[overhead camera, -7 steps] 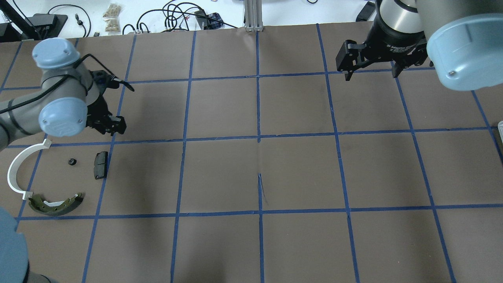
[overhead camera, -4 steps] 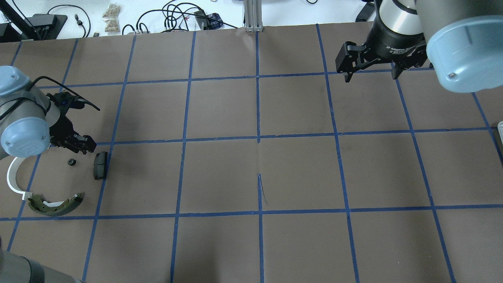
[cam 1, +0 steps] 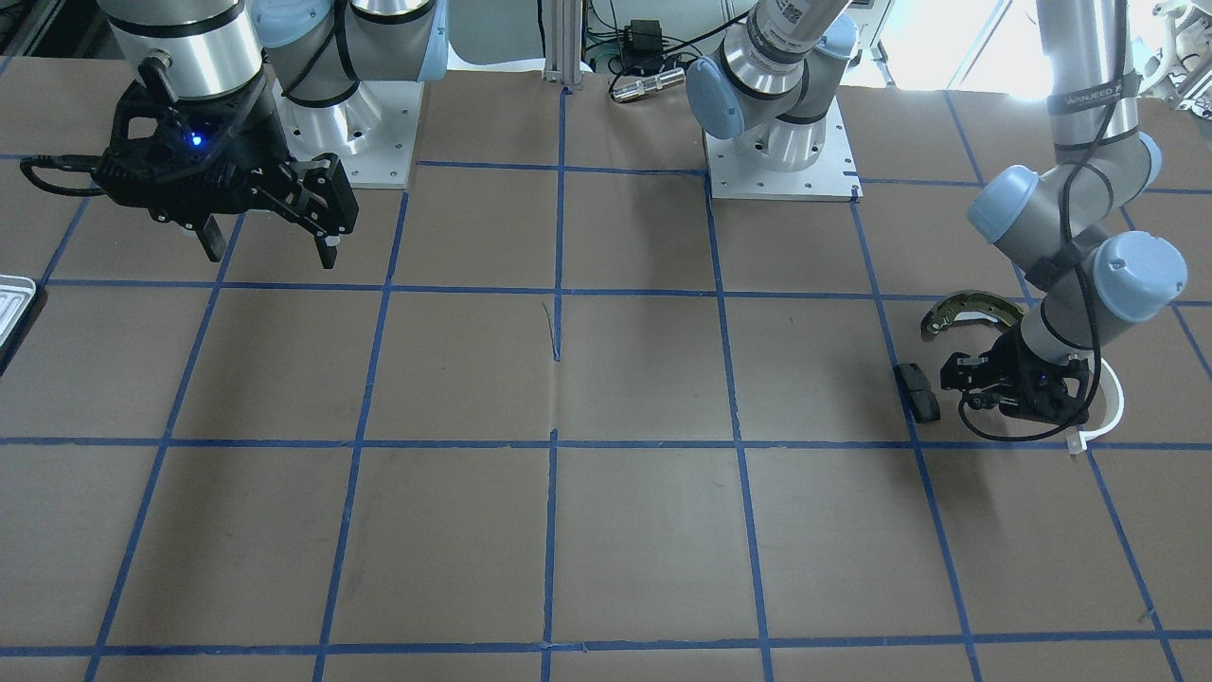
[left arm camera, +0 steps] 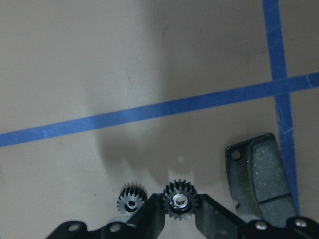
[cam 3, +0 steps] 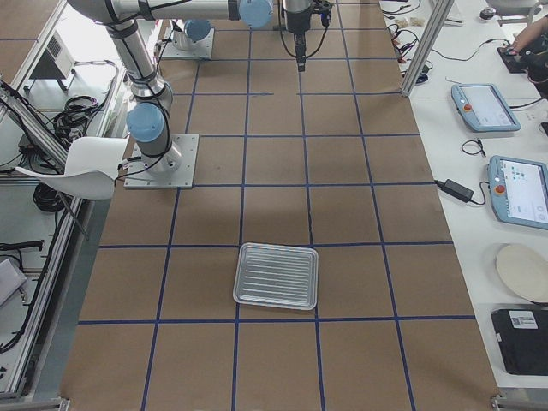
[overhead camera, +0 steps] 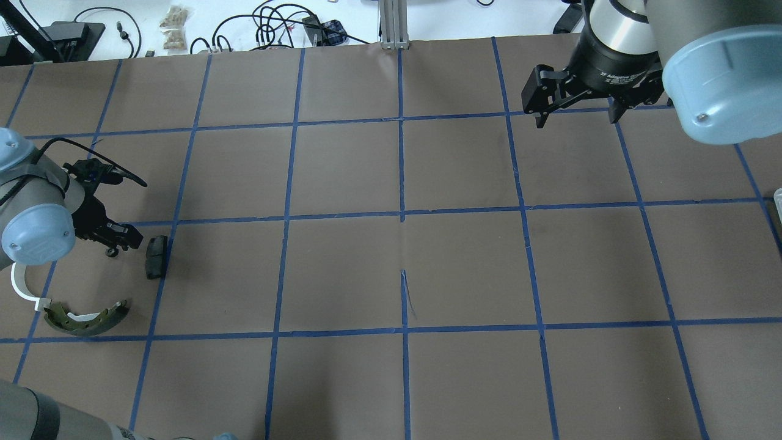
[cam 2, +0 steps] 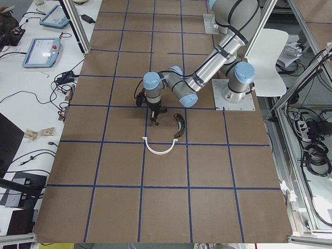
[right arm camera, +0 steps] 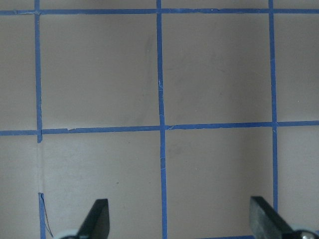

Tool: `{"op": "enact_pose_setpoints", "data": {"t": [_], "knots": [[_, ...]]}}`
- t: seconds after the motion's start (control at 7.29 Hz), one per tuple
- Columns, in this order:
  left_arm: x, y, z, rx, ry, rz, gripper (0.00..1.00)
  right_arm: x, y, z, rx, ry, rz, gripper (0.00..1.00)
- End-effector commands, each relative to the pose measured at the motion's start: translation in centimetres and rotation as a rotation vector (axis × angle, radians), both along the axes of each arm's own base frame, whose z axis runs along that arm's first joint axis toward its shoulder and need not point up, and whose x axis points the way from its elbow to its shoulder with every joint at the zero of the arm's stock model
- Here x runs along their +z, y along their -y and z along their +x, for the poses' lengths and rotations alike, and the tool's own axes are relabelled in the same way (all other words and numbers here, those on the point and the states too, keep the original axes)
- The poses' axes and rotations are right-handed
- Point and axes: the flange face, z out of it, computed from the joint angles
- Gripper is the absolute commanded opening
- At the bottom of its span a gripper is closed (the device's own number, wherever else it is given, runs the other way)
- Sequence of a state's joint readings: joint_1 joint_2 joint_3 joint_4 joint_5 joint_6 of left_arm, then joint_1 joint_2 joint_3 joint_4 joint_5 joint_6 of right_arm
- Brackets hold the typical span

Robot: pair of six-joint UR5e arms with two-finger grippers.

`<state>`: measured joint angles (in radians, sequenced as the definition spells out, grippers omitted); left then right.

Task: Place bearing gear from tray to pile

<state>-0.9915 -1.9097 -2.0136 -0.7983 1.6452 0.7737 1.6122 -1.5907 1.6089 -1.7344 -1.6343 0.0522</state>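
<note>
In the left wrist view my left gripper (left arm camera: 179, 211) is shut on a small black bearing gear (left arm camera: 178, 200), low over the brown paper. A second, smaller gear (left arm camera: 131, 199) lies just beside it and shows in the overhead view (overhead camera: 111, 251). The pile is around them: the black pad (overhead camera: 156, 256), the olive-bronze shoe (overhead camera: 85, 319) and the white arc (overhead camera: 22, 287), partly under my left arm. My left gripper (overhead camera: 119, 235) hangs over the pile. My right gripper (overhead camera: 575, 117) is open and empty at the far right. The silvery tray (cam 3: 276, 276) is empty.
The tray's edge shows at the overhead view's right border (overhead camera: 778, 198) and at the front view's left border (cam 1: 11, 298). Brown paper with blue tape lines covers the table. Cables and small items lie beyond the table's far edge (overhead camera: 275, 24).
My left arm has swung toward the table's left end and nearer the robot's side, bringing its gripper down beside the gear lying in the pile. My right arm has not moved.
</note>
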Motion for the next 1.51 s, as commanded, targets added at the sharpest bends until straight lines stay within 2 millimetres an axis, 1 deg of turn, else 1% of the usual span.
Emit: {"op": "enact_pose_setpoints", "data": {"t": [0.0,0.27,0.41,0.55,0.69,0.82,0.96,1.1,1.23,1.37], "knots": [[-0.3,-0.2,0.1,-0.025,-0.007,0.0,0.77,0.1,0.0,0.0,0.0,-0.001,-0.003,1.0],[0.0,-0.4,1.2,-0.031,-0.001,-0.003,0.85,0.1,0.1,0.0,0.0,0.001,-0.006,1.0],[1.1,-0.2,1.2,-0.023,0.01,-0.021,0.87,0.1,0.0,0.0,0.0,-0.002,-0.003,1.0],[2.7,0.3,0.3,-0.034,0.026,-0.045,0.88,0.0,0.1,0.0,0.0,-0.001,-0.005,1.0],[4.5,1.6,-0.9,-0.021,0.041,-0.078,0.88,0.2,0.0,0.0,0.0,-0.002,-0.005,1.0],[7.8,3.8,-6.5,0.029,0.044,-0.163,0.87,0.0,0.0,0.0,0.0,0.001,-0.003,1.0],[11.2,4.8,-12.2,0.045,0.029,-0.148,0.87,0.0,0.1,0.0,-0.002,0.004,-0.006,1.0],[16.0,5.5,-16.9,0.095,-0.002,-0.086,0.88,0.1,0.1,0.0,-0.003,0.0,-0.007,1.0],[21.7,5.5,-21.6,0.115,-0.013,-0.051,0.93,-0.1,0.1,0.0,-0.002,-0.002,-0.004,1.0],[26.9,4.2,-27.4,0.076,-0.012,-0.013,0.96,0.0,0.0,0.1,-0.011,0.006,-0.007,1.0]]}}
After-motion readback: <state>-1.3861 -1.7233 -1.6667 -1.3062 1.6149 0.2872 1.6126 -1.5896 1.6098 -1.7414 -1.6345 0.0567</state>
